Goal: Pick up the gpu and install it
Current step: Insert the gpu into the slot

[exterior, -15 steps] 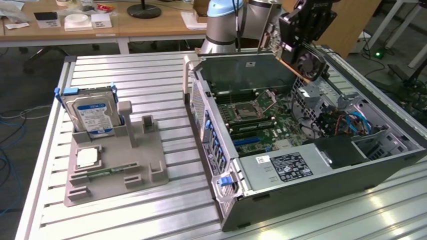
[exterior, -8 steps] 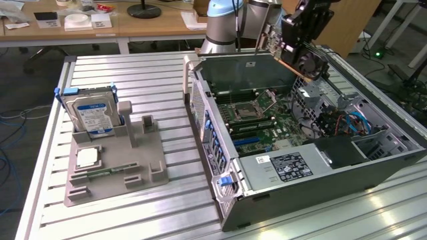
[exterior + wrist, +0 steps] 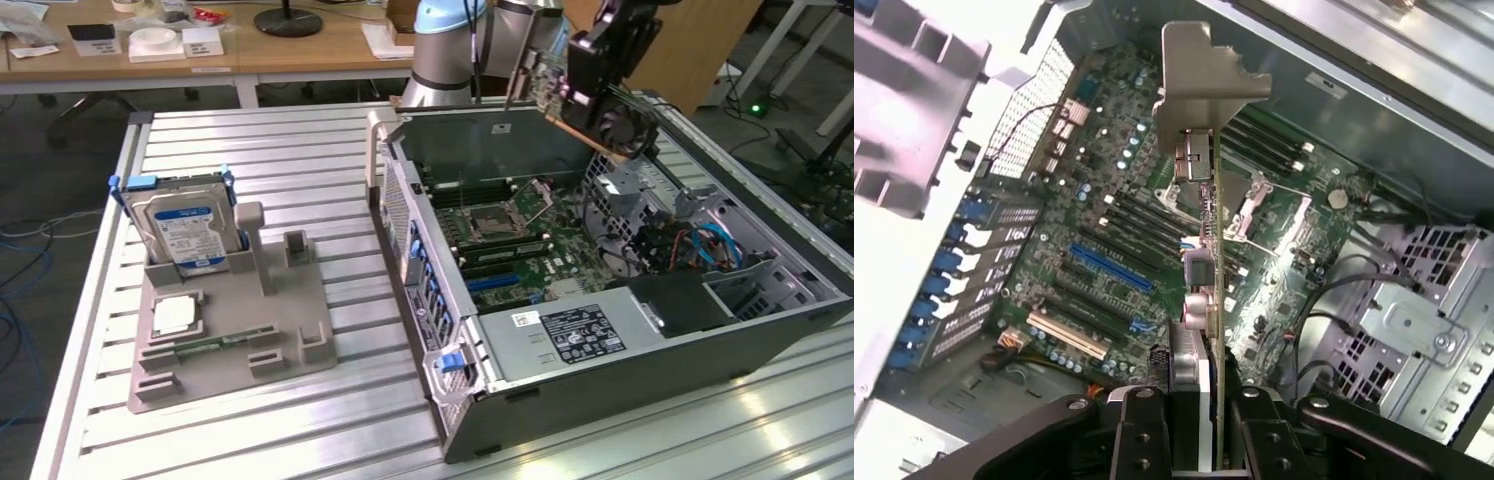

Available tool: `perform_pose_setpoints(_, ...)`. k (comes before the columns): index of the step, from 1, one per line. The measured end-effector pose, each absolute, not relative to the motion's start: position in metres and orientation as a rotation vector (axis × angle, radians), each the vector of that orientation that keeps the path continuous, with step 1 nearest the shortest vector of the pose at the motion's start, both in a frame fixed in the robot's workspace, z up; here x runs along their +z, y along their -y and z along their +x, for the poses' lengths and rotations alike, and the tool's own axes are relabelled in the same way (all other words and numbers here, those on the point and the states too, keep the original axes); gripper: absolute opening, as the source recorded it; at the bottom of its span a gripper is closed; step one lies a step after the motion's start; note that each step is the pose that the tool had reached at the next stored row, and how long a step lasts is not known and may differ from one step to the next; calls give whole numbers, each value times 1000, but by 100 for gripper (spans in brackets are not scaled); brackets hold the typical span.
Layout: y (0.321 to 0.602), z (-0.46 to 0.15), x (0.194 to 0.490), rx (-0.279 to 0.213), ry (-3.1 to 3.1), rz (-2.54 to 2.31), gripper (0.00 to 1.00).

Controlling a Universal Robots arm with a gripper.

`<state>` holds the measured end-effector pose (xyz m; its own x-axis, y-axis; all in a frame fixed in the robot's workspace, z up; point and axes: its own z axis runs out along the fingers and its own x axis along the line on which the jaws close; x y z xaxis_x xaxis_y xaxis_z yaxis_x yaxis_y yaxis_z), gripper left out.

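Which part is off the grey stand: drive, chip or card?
The graphics card, clamped in the gripper above the open case; hard drive and chip sit on the stand.

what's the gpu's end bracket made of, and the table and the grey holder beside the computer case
End bracket of the gpu: probably bare sheet steel, dull silver, thin and stamped with a bent tab. Table: likely aluminium, ribbed slats with a bright brushed sheen. Grey holder: seemingly plastic, matte, evenly grey, moulded slots.

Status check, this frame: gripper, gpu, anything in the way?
Gripper shut on gpu. Held above open case, over motherboard, not seated. Nothing seen between.
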<state>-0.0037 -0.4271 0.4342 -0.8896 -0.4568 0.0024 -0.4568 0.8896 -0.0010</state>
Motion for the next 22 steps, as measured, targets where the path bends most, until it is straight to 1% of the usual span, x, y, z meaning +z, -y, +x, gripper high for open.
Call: perform_pose_setpoints(22,427,-4,434,3,2877,1260,28)
